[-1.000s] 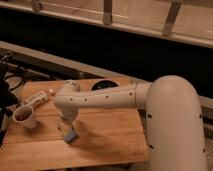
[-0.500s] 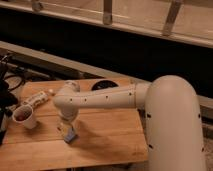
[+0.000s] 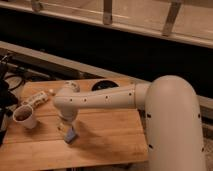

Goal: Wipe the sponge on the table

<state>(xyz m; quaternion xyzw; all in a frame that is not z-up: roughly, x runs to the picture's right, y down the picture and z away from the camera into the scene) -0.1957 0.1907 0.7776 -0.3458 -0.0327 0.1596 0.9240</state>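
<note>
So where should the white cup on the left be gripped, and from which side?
Across its side wall just below the rim, coming in level from the side facing the sponge. The cup stands upright and open with something dark inside, so a top grasp would likely dip in or tip it. The gripper is down at that sponge.

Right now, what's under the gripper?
A blue-grey sponge sits directly under the gripper, on the wooden table. The gripper covers the sponge's top, and its underside against the wood is hidden.
</note>
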